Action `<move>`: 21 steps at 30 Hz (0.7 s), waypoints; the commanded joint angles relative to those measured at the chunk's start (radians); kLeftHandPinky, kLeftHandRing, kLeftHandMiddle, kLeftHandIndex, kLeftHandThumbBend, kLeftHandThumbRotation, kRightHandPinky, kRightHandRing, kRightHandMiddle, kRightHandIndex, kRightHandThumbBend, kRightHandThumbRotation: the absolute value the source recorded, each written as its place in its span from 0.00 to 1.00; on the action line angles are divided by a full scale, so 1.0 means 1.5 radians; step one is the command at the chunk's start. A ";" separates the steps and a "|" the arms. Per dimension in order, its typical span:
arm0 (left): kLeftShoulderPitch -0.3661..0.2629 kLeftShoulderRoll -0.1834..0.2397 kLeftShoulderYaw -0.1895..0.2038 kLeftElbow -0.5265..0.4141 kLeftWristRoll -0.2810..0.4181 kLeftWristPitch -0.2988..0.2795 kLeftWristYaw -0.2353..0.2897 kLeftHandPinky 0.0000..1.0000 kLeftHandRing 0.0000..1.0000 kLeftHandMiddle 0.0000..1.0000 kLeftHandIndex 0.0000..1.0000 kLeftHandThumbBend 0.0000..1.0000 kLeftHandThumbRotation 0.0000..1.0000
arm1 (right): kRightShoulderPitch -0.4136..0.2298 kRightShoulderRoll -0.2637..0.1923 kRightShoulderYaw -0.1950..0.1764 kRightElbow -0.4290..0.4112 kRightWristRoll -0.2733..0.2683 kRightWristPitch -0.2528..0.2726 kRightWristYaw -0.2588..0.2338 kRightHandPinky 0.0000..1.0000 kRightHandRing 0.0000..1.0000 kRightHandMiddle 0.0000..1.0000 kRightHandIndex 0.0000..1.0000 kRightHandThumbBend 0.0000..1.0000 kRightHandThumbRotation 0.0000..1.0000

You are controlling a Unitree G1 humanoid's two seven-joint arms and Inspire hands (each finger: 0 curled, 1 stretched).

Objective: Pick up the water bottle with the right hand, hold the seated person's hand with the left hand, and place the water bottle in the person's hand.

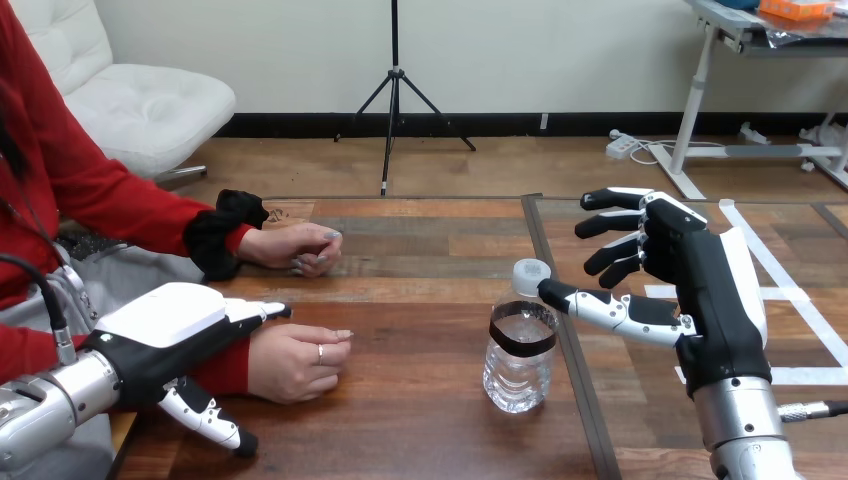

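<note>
Head view: right hand (712, 285) stands at centre right of the frame, fingers bent and partly curled, clamped on nothing; its thumb reaches left toward the capped neck of the water bottle (519, 352), tip just beside it, contact not confirmed. Bottle stands upright on the desk (420, 425) at lower centre, clear, with a dark band round its shoulder, free of any grasp. Left hand (165, 335) lies at lower left, fingers extended and relaxed over the wrist of the person's nearer hand (298, 362), thumb hanging below; no curl round the wrist is seen, and touching cannot be confirmed. That nearer hand rests loosely closed on the desk, near the bottle but apart from it. The person's farther hand (300, 248) rests at upper left, well apart. Assessment: the pick-up step is in hand, not yet completed. The next move calls for the right hand to shift left until the bottle sits between thumb and fingers, then close without tipping it.
</note>
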 commanded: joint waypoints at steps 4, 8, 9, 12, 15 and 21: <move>-0.028 0.011 0.003 0.001 -0.023 -0.002 0.003 0.82 0.91 0.92 0.93 1.00 0.41 | -0.018 0.001 0.005 -0.034 -0.012 0.010 0.006 0.55 0.64 0.69 0.73 1.00 0.18; -0.025 0.011 0.005 0.001 -0.024 -0.003 0.011 0.81 0.91 0.92 0.93 1.00 0.41 | -0.017 0.003 0.007 -0.037 -0.011 0.018 0.011 0.58 0.68 0.72 0.75 1.00 0.22; -0.024 0.010 0.006 0.001 -0.025 -0.003 0.011 0.81 0.90 0.92 0.93 1.00 0.40 | -0.017 0.003 0.007 -0.038 -0.011 0.020 0.011 0.60 0.69 0.73 0.76 1.00 0.24; -0.022 0.008 0.011 0.004 -0.034 -0.006 0.009 0.81 0.90 0.91 0.92 1.00 0.38 | -0.015 0.004 0.009 -0.041 -0.011 0.026 0.014 0.61 0.72 0.75 0.78 1.00 0.26; -0.017 0.004 0.020 0.004 -0.050 0.005 -0.005 0.80 0.89 0.91 0.92 1.00 0.35 | -0.014 0.005 0.013 -0.043 -0.012 0.035 0.016 0.62 0.74 0.77 0.80 1.00 0.27; -0.009 0.007 0.017 -0.012 -0.060 0.018 0.009 0.77 0.85 0.88 0.89 1.00 0.26 | -0.007 0.011 0.018 -0.050 -0.005 0.054 0.023 0.66 0.78 0.80 0.83 1.00 0.25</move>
